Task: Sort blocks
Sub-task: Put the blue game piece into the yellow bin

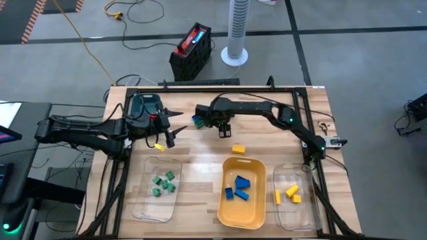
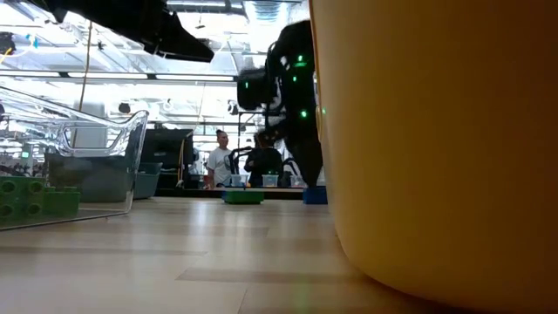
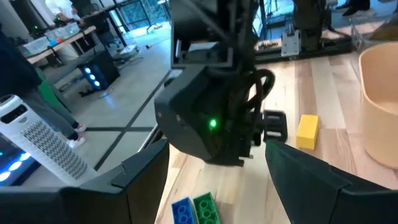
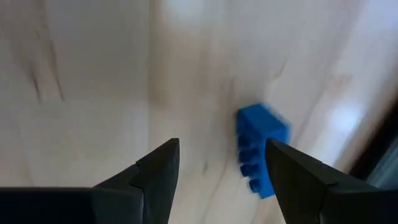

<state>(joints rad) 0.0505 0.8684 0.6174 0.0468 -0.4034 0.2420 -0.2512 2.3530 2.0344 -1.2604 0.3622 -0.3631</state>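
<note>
Left gripper [image 1: 172,130]: at centre-left of the high view, above the wood table [image 1: 200,163], fingers spread wide and holding nothing; a small yellow tag on its cable hangs just below it.
Clear left tray [image 1: 143,200]: lower left of the high view, holding several small green plastic bricks [image 1: 163,183].
Blue-and-green pair: a small blue plastic brick [image 3: 182,211] and a green one [image 3: 206,208] sit touching, side by side, at upper centre of the table, just left of the right gripper.
Right gripper [image 1: 223,129]: upper centre of the high view, fingers parted wide and empty, pointing down; its wrist view shows the blue studded brick [image 4: 261,149] lying by one fingertip, not between the fingers.
Loose yellow rectangular brick [image 1: 238,149]: centre, just above the yellow oval tray [image 1: 225,200], which holds blue bricks [image 1: 239,187].
Clear right tray [image 1: 280,210]: lower right, holding yellow bricks [image 1: 291,193].
Handling: the bricks look light, rigid and smooth, likely to skid if nudged; best pinched across the flat side walls, not the studded top.
</note>
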